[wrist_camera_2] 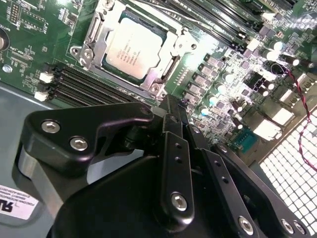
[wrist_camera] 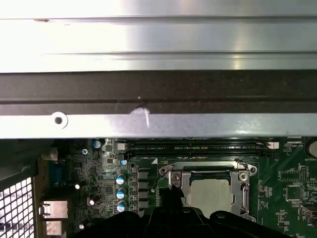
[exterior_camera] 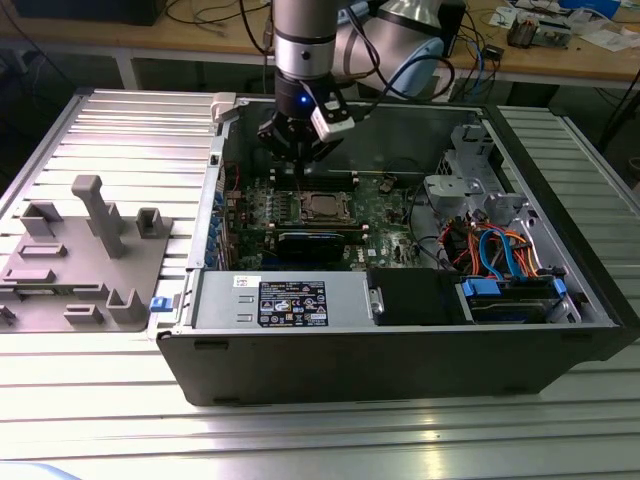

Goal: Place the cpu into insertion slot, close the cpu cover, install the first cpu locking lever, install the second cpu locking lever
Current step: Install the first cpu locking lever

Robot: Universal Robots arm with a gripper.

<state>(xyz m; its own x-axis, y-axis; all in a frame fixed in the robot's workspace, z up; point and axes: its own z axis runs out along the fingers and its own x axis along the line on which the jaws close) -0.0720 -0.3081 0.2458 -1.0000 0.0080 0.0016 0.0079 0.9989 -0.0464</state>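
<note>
The cpu (wrist_camera_2: 132,47) lies in the insertion slot (wrist_camera_2: 94,34) on the green board, its silver-grey top showing through the window of the cpu cover (wrist_camera_2: 163,74). The cover lies flat over the chip. In the first wrist view the cpu (wrist_camera: 213,196) sits framed by the cover (wrist_camera: 245,191). My gripper (wrist_camera_2: 174,106) is shut with nothing between its fingers. It hangs just above the board beside the socket, on the exterior view's left of it. The exterior view shows the gripper (exterior_camera: 300,168) above the socket's (exterior_camera: 325,207) back-left corner. I cannot make out how the locking levers stand.
Long black memory slots (wrist_camera_2: 94,84) run beside the socket. A black graphics card (exterior_camera: 310,243) lies in front of it, then the power supply (exterior_camera: 280,300). Drive cage and cables (exterior_camera: 500,260) fill the case's right. A grey fixture tray (exterior_camera: 80,260) stands outside, left.
</note>
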